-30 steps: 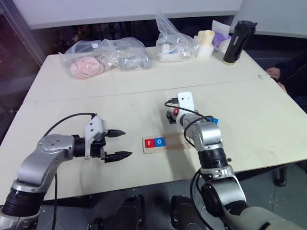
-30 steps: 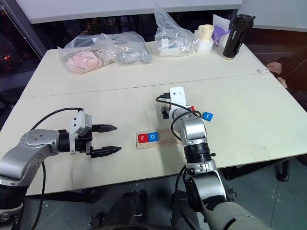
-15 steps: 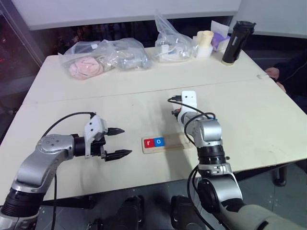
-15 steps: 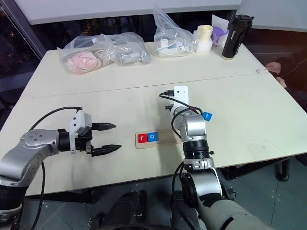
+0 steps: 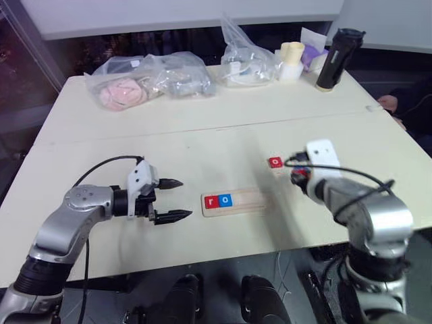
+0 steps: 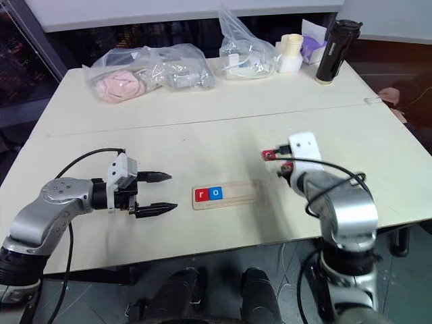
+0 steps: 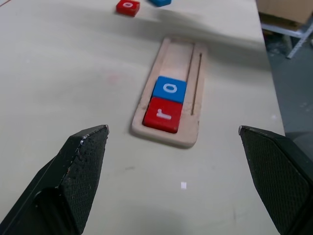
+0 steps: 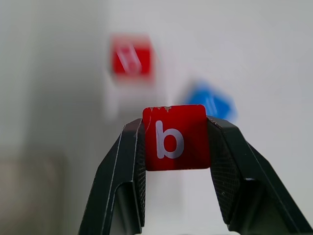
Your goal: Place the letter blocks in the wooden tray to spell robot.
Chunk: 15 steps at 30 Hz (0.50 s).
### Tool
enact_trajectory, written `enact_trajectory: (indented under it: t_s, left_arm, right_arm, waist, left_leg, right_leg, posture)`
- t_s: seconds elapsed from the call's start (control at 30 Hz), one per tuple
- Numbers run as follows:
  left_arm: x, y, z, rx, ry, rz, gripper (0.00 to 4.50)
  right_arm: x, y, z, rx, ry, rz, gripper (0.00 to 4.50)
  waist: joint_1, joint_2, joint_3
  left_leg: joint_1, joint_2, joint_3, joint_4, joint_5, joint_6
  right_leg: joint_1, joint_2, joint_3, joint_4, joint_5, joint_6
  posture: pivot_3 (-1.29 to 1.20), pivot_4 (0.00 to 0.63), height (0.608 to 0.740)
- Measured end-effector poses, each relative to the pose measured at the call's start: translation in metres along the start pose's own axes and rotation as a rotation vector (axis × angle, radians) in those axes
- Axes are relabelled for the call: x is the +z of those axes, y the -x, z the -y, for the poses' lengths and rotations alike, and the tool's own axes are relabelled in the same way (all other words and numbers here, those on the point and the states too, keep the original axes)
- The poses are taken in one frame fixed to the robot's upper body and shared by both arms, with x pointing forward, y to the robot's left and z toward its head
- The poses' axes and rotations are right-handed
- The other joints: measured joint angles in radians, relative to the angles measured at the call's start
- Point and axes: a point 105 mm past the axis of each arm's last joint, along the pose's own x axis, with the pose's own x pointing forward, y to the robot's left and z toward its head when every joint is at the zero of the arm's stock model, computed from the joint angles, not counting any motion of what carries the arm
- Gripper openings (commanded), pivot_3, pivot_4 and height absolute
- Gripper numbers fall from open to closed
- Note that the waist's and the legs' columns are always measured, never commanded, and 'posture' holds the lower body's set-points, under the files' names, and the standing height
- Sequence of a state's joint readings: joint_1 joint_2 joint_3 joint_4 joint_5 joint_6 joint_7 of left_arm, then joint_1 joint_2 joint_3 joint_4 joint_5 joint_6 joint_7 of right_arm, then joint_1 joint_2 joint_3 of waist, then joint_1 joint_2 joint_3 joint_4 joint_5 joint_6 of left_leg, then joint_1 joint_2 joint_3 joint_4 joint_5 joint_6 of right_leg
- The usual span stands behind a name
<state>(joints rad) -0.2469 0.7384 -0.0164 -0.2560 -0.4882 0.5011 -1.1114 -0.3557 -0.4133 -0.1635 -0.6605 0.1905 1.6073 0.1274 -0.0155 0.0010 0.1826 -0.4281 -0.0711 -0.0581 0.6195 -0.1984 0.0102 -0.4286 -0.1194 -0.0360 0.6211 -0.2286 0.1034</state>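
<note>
The wooden tray [image 5: 244, 200] lies mid-table with a red r block [image 5: 210, 200] and a blue o block [image 5: 225, 200] at its left end. My right gripper [image 8: 176, 139] is shut on a red b block [image 8: 174, 137], held above the table to the right of the tray [image 7: 191, 73]. Beyond the tray's right end a red letter block [image 5: 275, 162] lies loose; the wrist views also show a blue block [image 8: 210, 105] beside it. My left gripper [image 5: 184, 198] hangs open just left of the tray, pointing at it, with nothing between its fingers.
Plastic bags [image 5: 145, 79] of items, a pale cup [image 5: 290, 61] and a black bottle [image 5: 332, 59] stand along the table's far edge. A person's hand [image 5: 387, 102] rests at the far right edge. Bare tabletop surrounds the tray.
My right gripper shut on the red b block among the loose blocks, then swung to the right with it. The left gripper stayed put, open.
</note>
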Motion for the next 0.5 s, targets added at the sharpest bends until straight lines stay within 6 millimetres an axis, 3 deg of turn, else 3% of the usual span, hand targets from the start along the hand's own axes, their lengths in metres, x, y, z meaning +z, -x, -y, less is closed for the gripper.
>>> enact_trajectory:
  t_s: [0.1, 0.2, 0.5]
  left_arm:
    - [0.005, -0.001, 0.005, -0.043, 0.014, 0.036, 4.5]
    - [0.007, -0.001, 0.007, -0.07, 0.03, 0.055, 4.5]
    - [0.016, -0.001, 0.006, -0.083, 0.011, 0.078, 4.5]
  right_arm:
    - [-0.02, 0.005, 0.002, -0.005, -0.013, -0.038, 1.18]
    - [-0.027, 0.005, 0.001, -0.005, -0.027, -0.054, 1.18]
    - [-0.018, 0.001, -0.007, 0.003, -0.072, -0.021, 1.18]
  waist:
    - [0.001, 0.0, 0.0]
    - [0.004, 0.0, 0.0]
    - [0.005, 0.0, 0.0]
  left_leg:
    - [0.0, 0.001, 0.0, 0.0, 0.0, 0.0]
    - [0.0, 0.001, 0.0, 0.0, 0.0, 0.0]
    - [-0.002, 0.0, 0.0, -0.001, 0.0, 0.0]
  right_leg:
    - [0.0, 0.0, 0.0, -0.002, 0.0, 0.0]
    - [0.001, 0.0, 0.0, -0.003, 0.0, 0.0]
    - [0.001, 0.001, -0.001, -0.006, 0.002, -0.003]
  posture:
    - [0.0, 0.15, 0.725]
    - [0.0, 0.15, 0.725]
    - [0.0, 0.15, 0.725]
